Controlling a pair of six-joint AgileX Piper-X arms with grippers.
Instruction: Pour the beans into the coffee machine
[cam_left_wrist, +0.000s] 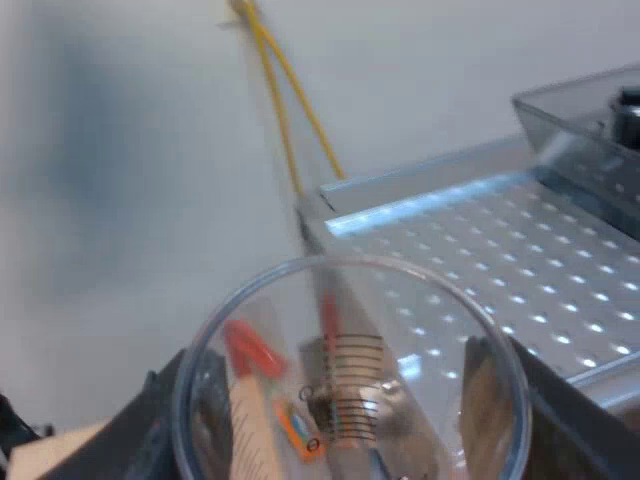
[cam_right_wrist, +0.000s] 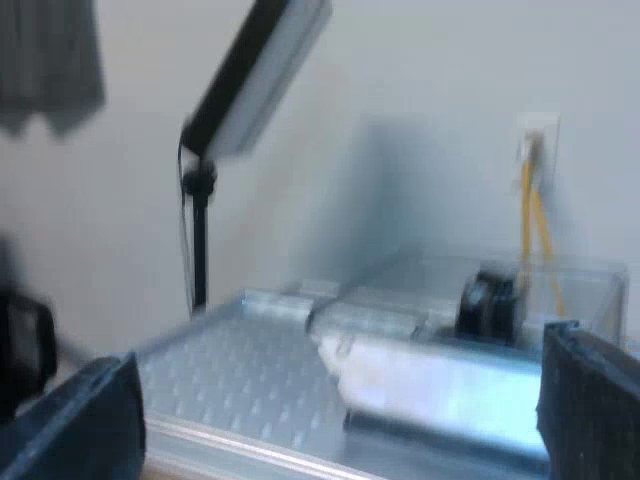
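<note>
My left gripper (cam_left_wrist: 350, 430) is shut on a clear measuring glass (cam_left_wrist: 345, 300), one dark finger on each side of it. I look down through its round rim at black scale lines and orange-red marks; I cannot tell whether beans are inside. The glass hangs beside the edge of the espresso machine's perforated metal top (cam_left_wrist: 520, 260). The clear bean hopper (cam_left_wrist: 580, 120) stands at the far end of that top. My right gripper (cam_right_wrist: 340, 400) is open, its fingers (cam_right_wrist: 90, 420) wide apart above the machine's top (cam_right_wrist: 240, 370), with the hopper (cam_right_wrist: 500, 330) and its black knob (cam_right_wrist: 487, 300) just beyond.
A pale wall stands close behind the machine. Yellow cables (cam_left_wrist: 285, 110) run down it from a wall socket (cam_right_wrist: 535, 140). A flat light panel on a black stand (cam_right_wrist: 250, 70) rises beyond the machine's top.
</note>
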